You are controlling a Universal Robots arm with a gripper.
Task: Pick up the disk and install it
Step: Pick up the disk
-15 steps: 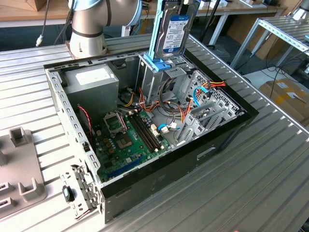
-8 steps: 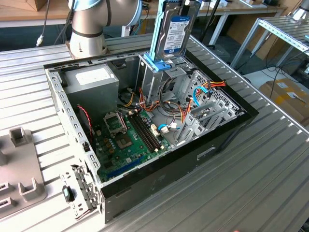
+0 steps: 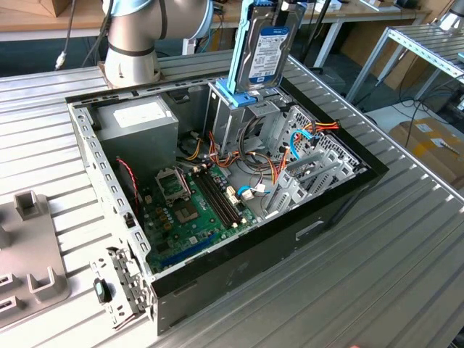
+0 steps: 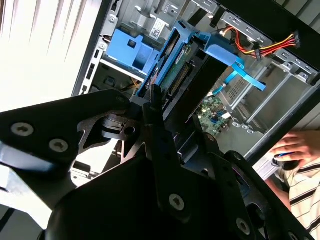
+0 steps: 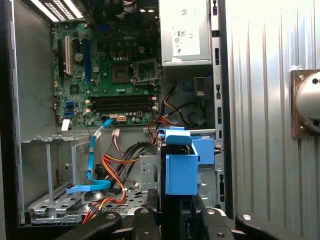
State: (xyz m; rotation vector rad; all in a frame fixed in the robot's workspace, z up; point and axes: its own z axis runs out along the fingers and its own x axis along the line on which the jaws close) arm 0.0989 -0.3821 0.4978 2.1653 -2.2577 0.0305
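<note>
The disk (image 3: 267,54) stands upright in the air, its white and blue label facing the exterior camera and a blue plastic frame along its edges. It hangs just over the metal drive cage (image 3: 230,119) at the back of the open computer case (image 3: 254,268), with its lower edge at the cage's blue handle (image 3: 243,98). My gripper (image 4: 172,120) is shut on the disk (image 4: 175,75); the dark fingers (image 4: 156,100) clamp its end. In the first wrist view the disk (image 5: 180,172) sits edge-on, blue frame toward the camera, above my gripper (image 5: 175,215).
Inside the case lie the green motherboard (image 3: 192,206), a grey power supply box (image 3: 141,119) and orange and blue cables (image 3: 319,129). The arm's base (image 3: 130,43) stands behind the case. Grey fixtures (image 3: 29,246) sit at the exterior view's left. A person's hand (image 4: 295,145) rests beside the case.
</note>
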